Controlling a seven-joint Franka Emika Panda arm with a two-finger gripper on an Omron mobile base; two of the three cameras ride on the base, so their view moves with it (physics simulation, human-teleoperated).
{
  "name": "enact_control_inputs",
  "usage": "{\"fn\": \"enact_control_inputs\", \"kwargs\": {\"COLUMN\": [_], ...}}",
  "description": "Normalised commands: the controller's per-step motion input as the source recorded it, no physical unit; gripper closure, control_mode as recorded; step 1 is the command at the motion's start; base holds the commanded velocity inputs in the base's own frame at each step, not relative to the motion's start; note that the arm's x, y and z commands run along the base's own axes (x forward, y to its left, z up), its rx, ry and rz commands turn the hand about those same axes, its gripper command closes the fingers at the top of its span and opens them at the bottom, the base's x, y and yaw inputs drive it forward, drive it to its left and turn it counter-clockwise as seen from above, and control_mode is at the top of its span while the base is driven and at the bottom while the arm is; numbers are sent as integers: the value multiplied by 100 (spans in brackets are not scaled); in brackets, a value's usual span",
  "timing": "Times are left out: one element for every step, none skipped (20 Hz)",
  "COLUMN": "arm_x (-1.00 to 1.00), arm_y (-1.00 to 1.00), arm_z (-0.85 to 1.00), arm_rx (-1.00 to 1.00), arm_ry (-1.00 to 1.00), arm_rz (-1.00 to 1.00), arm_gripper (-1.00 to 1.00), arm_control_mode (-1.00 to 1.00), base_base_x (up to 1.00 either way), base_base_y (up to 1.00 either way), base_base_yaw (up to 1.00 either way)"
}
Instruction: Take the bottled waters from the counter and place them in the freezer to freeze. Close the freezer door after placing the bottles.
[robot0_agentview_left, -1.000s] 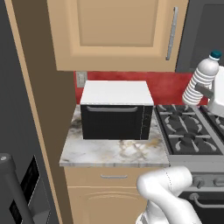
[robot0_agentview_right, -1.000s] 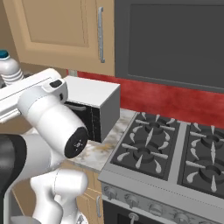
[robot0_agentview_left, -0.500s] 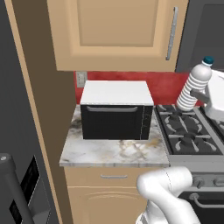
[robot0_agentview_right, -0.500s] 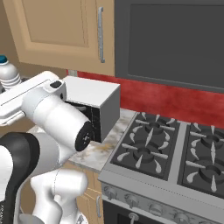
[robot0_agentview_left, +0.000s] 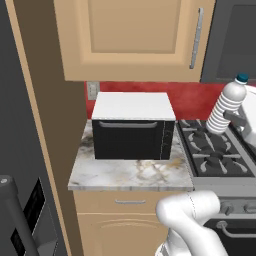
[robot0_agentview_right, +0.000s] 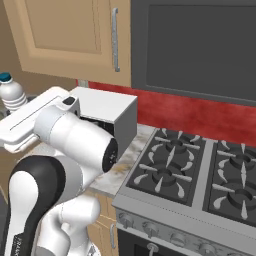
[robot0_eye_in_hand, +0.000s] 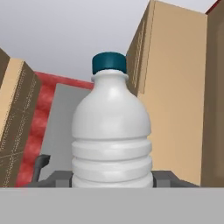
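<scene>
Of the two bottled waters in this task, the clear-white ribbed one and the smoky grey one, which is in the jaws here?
The clear-white ribbed bottle with the blue cap: it sits between the jaws of the gripper, held up in the air beside the stove, off the counter.

You can't see the base of the bottle (robot0_eye_in_hand: 111, 131) in the hand view; the grey band cuts it off. In the right base view, the arm covers its lower half (robot0_agentview_right: 12, 92). The fridge (robot0_agentview_left: 22, 210) runs off the left base view's edge.
</scene>
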Motion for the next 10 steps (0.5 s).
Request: {"fn": "enact_control_inputs", "kwargs": {"arm_x": [-12,-12,-11,-11,-10,-10,-9,-6,-6,-4], "arm_y": [0,0,0,0,0,0,0,0,0,1], "arm_z": [-25,-25,-25,-26,-26,-25,-25,-26,-26,-26], "arm_rx": [0,0,0,0,0,0,0,0,0,0], "arm_ry": [0,0,0,0,0,0,0,0,0,0], "arm_rz": [7,7,7,7,7,7,7,7,7,7], "arm_gripper": [100,100,100,100,100,100,100,100,100,100], "arm_control_mode": [-100,-100,-100,-100,-100,-100,-100,-100,-100,-100], "base_base_x": [0,0,0,0,0,0,0,0,0,0], "base_base_y": [0,0,0,0,0,0,0,0,0,0], "base_base_yaw": [0,0,0,0,0,0,0,0,0,0]}}
